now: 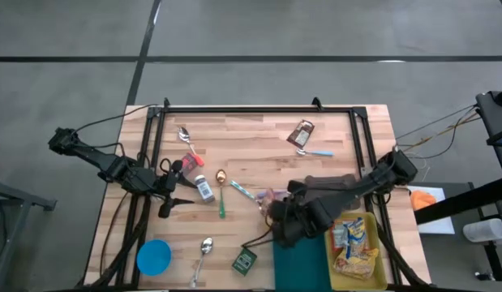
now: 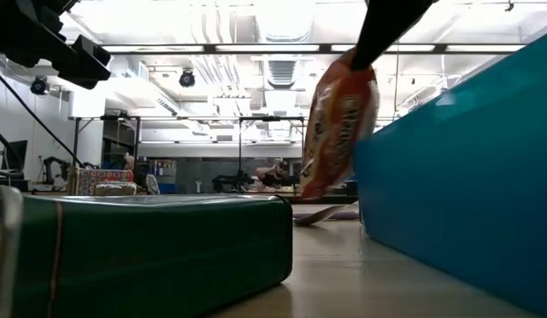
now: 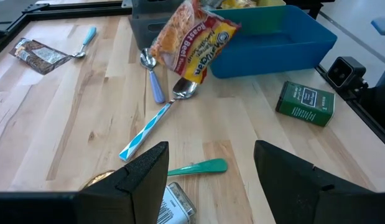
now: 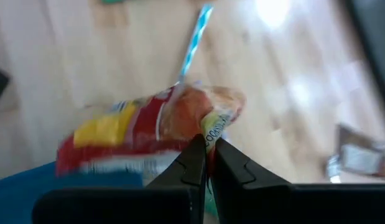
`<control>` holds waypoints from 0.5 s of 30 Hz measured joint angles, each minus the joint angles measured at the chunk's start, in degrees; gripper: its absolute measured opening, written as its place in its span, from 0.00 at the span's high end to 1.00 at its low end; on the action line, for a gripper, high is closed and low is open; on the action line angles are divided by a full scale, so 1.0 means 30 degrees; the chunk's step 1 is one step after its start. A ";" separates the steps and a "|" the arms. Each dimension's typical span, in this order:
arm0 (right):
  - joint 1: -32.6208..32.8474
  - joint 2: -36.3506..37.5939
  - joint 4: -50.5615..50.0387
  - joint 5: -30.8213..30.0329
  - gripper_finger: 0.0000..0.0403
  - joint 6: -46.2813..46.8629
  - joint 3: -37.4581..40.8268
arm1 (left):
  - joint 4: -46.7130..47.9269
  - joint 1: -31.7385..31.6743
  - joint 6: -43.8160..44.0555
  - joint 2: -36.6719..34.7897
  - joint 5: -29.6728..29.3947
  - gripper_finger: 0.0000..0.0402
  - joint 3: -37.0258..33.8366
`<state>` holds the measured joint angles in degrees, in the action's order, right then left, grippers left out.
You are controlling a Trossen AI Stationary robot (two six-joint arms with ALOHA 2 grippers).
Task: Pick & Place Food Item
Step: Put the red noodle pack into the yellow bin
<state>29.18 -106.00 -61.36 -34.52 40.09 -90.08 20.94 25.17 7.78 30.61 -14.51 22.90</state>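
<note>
Centrally in the high view, the right gripper (image 4: 206, 163) pinched the noodle packet (image 4: 148, 127) by its edge, hanging it clear of the table (image 1: 259, 142). The left gripper (image 3: 208, 165) waited at left, jaws open.

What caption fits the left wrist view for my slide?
Right gripper lifts a ramen packet above spoons beside the blue bin.

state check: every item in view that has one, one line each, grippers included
right gripper: shut on the ramen packet
ramen packet: lifted, hanging tilted by the blue bin
blue bin: open, empty as far as seen
yellow bin: open, holds snack packets
left gripper: open, empty, over the table's left side
green tin: closed, flat on table
brown packet: sealed, flat on table
</note>
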 joint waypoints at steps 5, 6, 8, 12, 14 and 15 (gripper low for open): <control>0.1133 0.0000 -0.0010 -0.3866 0.97 0.0030 0.0468 | 0.0000 -0.0003 0.0000 -0.0003 -0.0003 0.40 0.0000; 0.1334 0.0000 -0.0013 -0.4547 0.97 0.0020 0.0526 | -0.0005 0.0000 0.0002 -0.0007 -0.0003 0.40 0.0000; 0.1723 0.0000 -0.0037 -0.5662 0.97 0.0017 0.0623 | -0.0005 0.0000 0.0002 -0.0007 0.0002 0.40 0.0000; 0.2466 0.0000 -0.0114 -0.7334 0.97 0.0017 0.0648 | -0.0005 0.0000 -0.0001 -0.0007 -0.0002 0.40 0.0000; 0.2850 0.0000 -0.0386 -0.7666 0.97 0.0018 0.0625 | 0.0000 0.0000 0.0002 -0.0007 0.0002 0.40 0.0000; 0.3029 0.0000 -0.0743 -0.7665 0.97 0.0064 0.0526 | -0.0005 -0.0002 0.0002 -0.0007 -0.0005 0.40 0.0000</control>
<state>38.27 -106.00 -63.59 -57.51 40.28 -88.50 20.93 25.16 7.79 30.59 -14.52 22.90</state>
